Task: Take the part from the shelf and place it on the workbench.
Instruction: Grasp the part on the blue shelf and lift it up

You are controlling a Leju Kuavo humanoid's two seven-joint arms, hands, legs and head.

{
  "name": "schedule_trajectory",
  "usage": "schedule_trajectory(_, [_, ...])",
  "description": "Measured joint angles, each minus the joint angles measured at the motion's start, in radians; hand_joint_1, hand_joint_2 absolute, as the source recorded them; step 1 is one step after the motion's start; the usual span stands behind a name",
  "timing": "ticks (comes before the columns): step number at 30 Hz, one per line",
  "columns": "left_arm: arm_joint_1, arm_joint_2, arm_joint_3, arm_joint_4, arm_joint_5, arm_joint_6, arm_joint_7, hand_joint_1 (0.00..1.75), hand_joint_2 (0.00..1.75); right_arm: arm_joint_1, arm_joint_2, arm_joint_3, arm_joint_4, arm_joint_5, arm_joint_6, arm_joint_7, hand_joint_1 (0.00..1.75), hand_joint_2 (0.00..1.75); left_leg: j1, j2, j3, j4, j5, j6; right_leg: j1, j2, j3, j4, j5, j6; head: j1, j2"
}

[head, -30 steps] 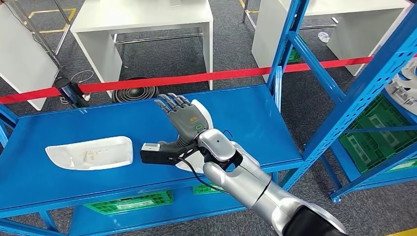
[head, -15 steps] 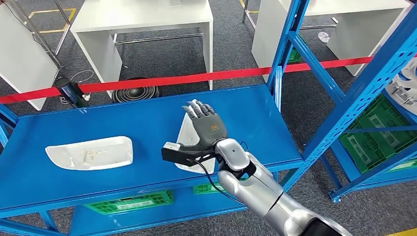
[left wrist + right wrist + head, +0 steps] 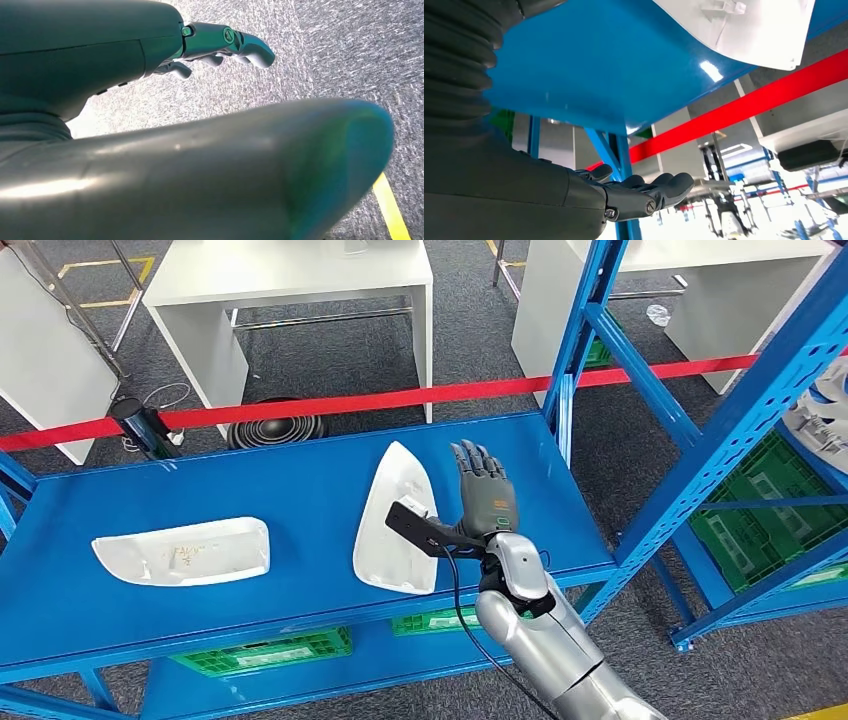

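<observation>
- Blue shelf filled the frame's middle; grey carpet, white tables and red barrier tape sat behind it.
- White part lay flat at centre, a second white part at left.
- Right hand stood just right of the centre part, fingers straight, apart, holding nothing.
- Left hand hung over carpet, fingers loosely curled, empty; its palm was hidden.

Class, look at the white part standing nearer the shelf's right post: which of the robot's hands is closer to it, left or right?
Right. The right hand is raised, fingers apart, just beside the white part above the blue shelf. The left hand hangs over grey carpet, away from the shelf.
</observation>
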State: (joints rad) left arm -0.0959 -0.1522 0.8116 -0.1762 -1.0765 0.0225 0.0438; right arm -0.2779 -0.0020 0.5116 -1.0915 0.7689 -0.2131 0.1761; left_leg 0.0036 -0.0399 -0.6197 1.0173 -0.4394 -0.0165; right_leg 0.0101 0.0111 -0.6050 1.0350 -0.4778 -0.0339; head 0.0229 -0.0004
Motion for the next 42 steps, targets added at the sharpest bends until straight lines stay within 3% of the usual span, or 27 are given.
schedule_trajectory(5, [0.001, 0.000, 0.000, 0.000, 0.000, 0.000, 0.002, 0.00, 0.00, 0.018, 0.021, -0.053, -0.013, -0.060, 0.025, -0.046, 0.00, 0.00, 0.000, 0.000, 0.000, 0.000, 0.000, 0.000, 0.000, 0.000, 0.000, 0.000, 0.000, 0.000, 0.000, 0.000])
schedule_trajectory(11, [0.002, 0.001, 0.001, 0.000, 0.000, -0.002, 0.001, 0.00, 0.00, 0.020, 0.055, -0.124, -0.015, -0.238, 0.088, -0.151, 0.00, 0.00, 0.000, 0.000, 0.000, 0.000, 0.000, 0.000, 0.000, 0.000, 0.000, 0.000, 0.000, 0.000, 0.000, 0.000])
schedule_trajectory(15, [0.002, 0.001, 0.001, 0.000, 0.000, -0.008, -0.002, 0.00, 0.00, 0.018, 0.070, -0.157, -0.013, -0.286, 0.103, -0.177, 0.00, 1.75, 0.000, 0.000, 0.000, 0.000, 0.000, 0.000, 0.000, 0.000, 0.000, 0.000, 0.000, 0.000, 0.000, 0.000])
schedule_trajectory(33, [-0.005, 0.004, 0.001, -0.001, -0.002, -0.009, 0.010, 0.00, 0.00, -0.030, 0.101, -0.207, 0.089, -0.361, 0.128, -0.210, 0.00, 1.75, 0.000, 0.000, 0.000, 0.000, 0.000, 0.000, 0.000, 0.000, 0.000, 0.000, 0.000, 0.000, 0.000, 0.000])
schedule_trajectory(42, [-0.013, 0.005, 0.001, -0.001, -0.020, -0.010, 0.008, 0.00, 0.00, -0.103, 0.122, -0.250, 0.245, -0.442, 0.163, -0.270, 0.00, 1.75, 0.000, 0.000, 0.000, 0.000, 0.000, 0.000, 0.000, 0.000, 0.000, 0.000, 0.000, 0.000, 0.000, 0.000])
